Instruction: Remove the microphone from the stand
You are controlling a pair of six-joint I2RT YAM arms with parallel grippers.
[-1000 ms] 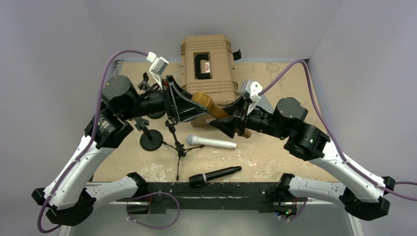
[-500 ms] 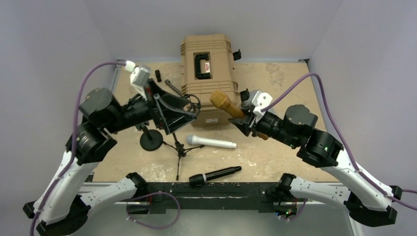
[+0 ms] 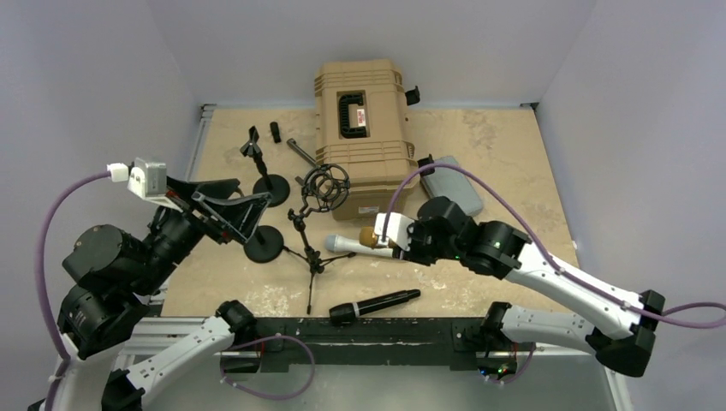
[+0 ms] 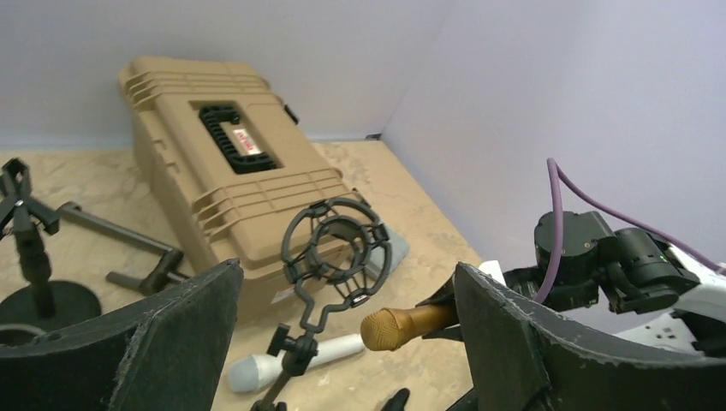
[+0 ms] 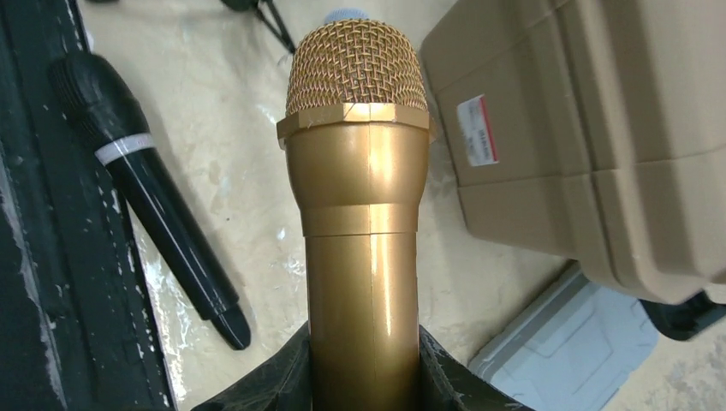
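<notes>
The gold microphone [image 3: 369, 237] is out of the stand. My right gripper [image 3: 387, 241] is shut on its body and holds it low over the table, just above a white microphone [image 3: 370, 248]. In the right wrist view the gold microphone [image 5: 363, 214] fills the middle, its barrel pinched by my right gripper [image 5: 364, 368]. The black tripod stand [image 3: 311, 257] holds up an empty ring mount [image 3: 325, 188]. My left gripper [image 3: 248, 195] hangs open left of the stand, gripping nothing. Between the spread fingers of my left gripper [image 4: 347, 282] I see the empty mount [image 4: 338, 248] and the gold head [image 4: 389, 329].
A tan hard case [image 3: 360, 120] lies at the back, with a grey box [image 3: 458, 195] to its right. A black microphone [image 3: 374, 306] rests near the front edge. Two round-base stands [image 3: 263, 245] [image 3: 267, 184] stand left of the tripod. Small black parts lie at the back left.
My left gripper let go of the ring mount, opened and pulled back left. My right gripper drew the gold microphone out of the mount and lowered it toward the table.
</notes>
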